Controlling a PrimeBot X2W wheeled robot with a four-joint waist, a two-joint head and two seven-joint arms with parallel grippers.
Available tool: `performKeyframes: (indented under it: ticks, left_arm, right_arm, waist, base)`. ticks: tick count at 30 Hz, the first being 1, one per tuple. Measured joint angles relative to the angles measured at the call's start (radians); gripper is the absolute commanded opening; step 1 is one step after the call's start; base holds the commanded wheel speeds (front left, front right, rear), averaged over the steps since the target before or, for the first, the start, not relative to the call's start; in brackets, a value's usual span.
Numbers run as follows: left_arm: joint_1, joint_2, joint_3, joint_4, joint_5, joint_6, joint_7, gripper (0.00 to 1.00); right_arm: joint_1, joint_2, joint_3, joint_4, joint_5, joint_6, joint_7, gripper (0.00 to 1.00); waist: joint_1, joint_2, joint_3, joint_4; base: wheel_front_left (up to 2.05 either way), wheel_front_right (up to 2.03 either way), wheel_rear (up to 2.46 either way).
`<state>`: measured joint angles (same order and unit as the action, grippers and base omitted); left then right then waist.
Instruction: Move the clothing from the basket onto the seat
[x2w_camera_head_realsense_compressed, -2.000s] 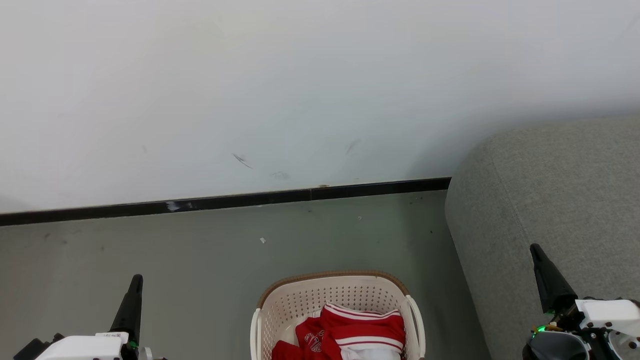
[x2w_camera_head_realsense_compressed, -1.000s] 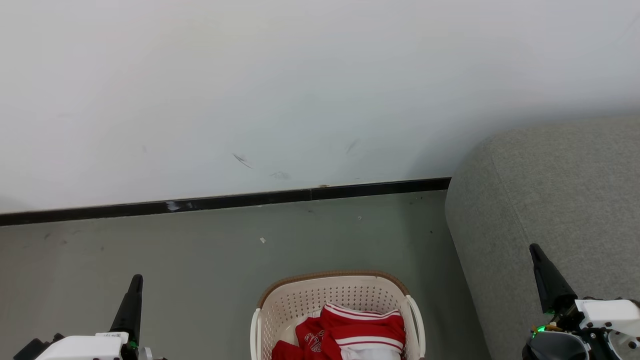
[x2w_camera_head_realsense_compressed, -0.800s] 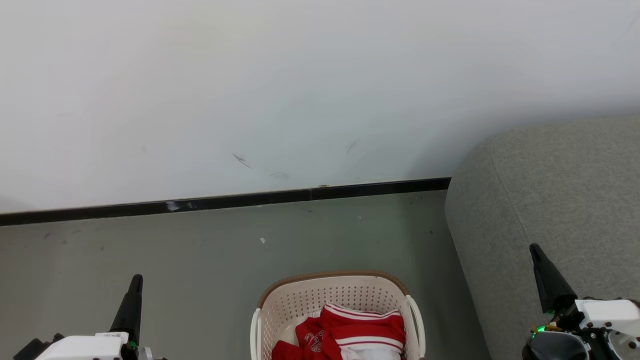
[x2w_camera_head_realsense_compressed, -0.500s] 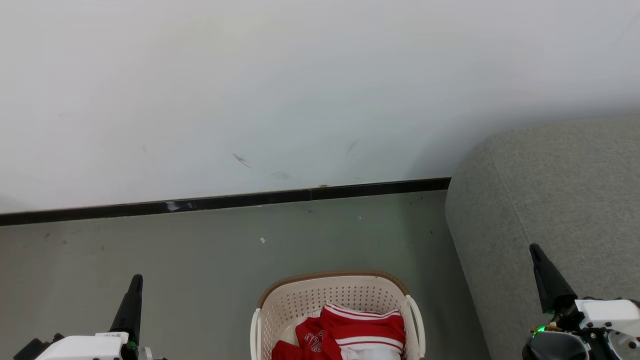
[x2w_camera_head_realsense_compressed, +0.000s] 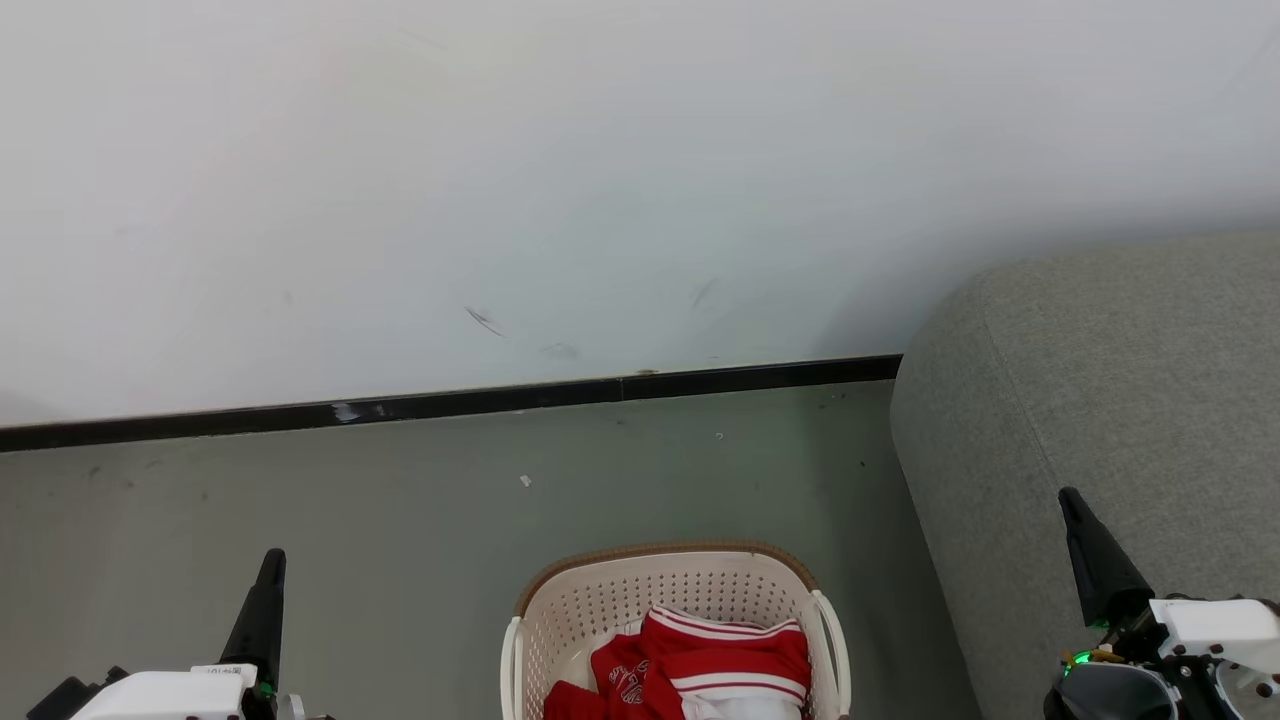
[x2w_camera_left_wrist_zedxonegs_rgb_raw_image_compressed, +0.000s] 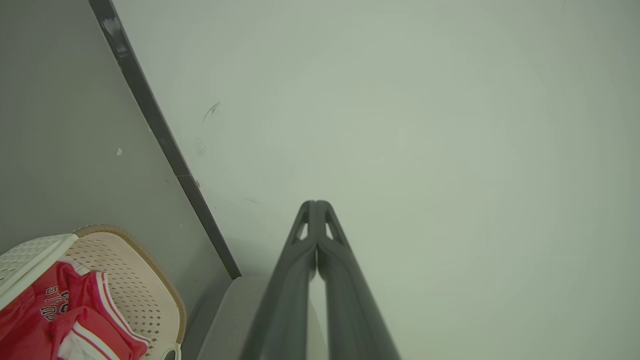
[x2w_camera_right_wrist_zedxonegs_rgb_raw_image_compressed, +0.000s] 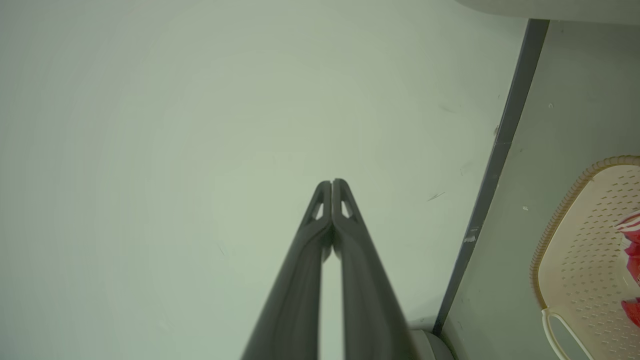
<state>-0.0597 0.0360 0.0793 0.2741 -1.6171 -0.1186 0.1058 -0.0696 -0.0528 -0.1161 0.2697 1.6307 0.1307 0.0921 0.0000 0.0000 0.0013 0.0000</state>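
Grey floor (x2w_camera_head_realsense_compressed: 400, 520) by the wall (x2w_camera_head_realsense_compressed: 600, 150): clothing (x2w_camera_head_realsense_compressed: 700, 660) sits heaped in basket (x2w_camera_head_realsense_compressed: 660, 552) beside seat (x2w_camera_head_realsense_compressed: 1100, 380), left gripper (x2w_camera_head_realsense_compressed: 271, 562) and right gripper (x2w_camera_head_realsense_compressed: 1071, 500) both closed, empty; best open one, descend onto the heap's middle.

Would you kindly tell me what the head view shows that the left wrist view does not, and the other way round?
Head view: the right gripper in front of the seat, whose broad grey top is in sight. Left wrist view: the left gripper seen along its two fingers, tips pressed together, holding nothing. Both: the basket with the clothing inside, the floor, the black skirting and the white wall.
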Motion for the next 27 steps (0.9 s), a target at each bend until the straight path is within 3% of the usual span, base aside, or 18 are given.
performKeyframes:
  ticks: [27]
  left_arm:
    - [0.000, 0.000, 0.000, 0.000, 0.000, 0.000, 0.000, 0.00]
  right_arm:
    - [0.000, 0.002, -0.001, 0.000, 0.000, 0.000, 0.000, 0.00]
  waist:
    - [0.0000, 0.0000, 0.000, 0.000]
  base:
    - [0.00, 0.00, 0.00]
